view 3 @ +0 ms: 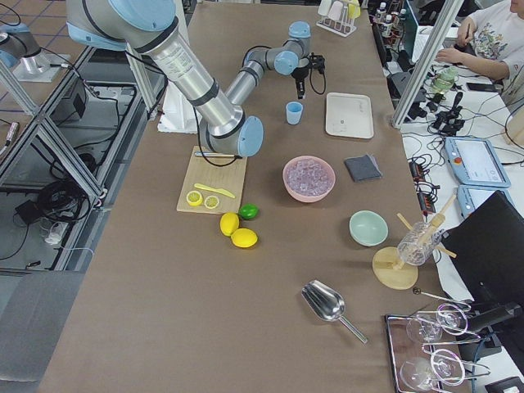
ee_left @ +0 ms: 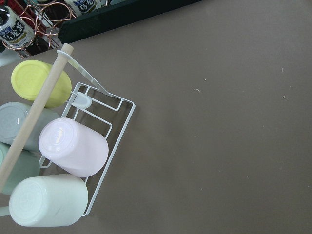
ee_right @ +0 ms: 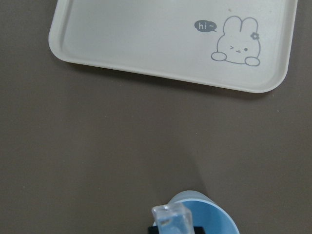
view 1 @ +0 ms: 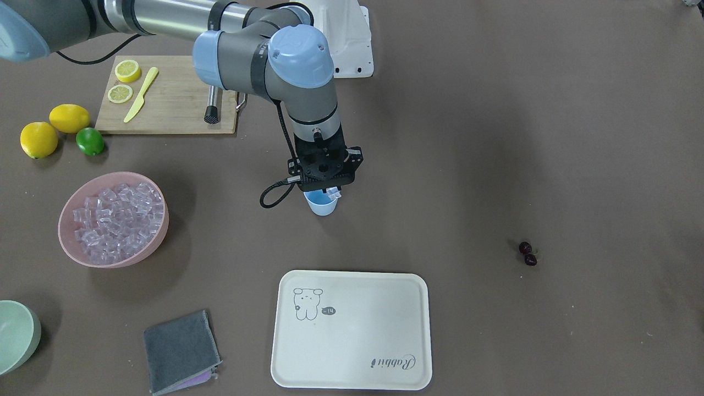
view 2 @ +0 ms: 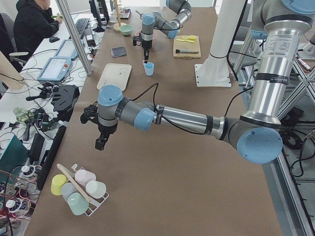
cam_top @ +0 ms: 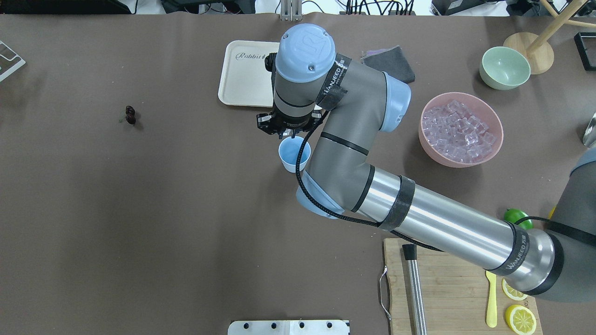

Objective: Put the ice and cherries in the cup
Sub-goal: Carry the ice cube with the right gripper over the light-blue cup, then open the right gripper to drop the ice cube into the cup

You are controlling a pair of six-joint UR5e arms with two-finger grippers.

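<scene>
Right, right fingers (cam_top: 288, 135) clamped on one ice cube (ee_right: 170, 220) just over the cup (view 1: 322, 207); cherries (view 1: 528, 253) sit well away from it, untouched; left fingers (view 2: 100, 144), empty, though whether open or closed, cannot tell, and the task looks barely begun

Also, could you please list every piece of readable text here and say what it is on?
"Rabbit": on the tray.
"hi~": in the tray's speech bubble.
"WANJEED": on the black strap around the right arm.
Bottle label, left wrist view: too blurred to read.
</scene>
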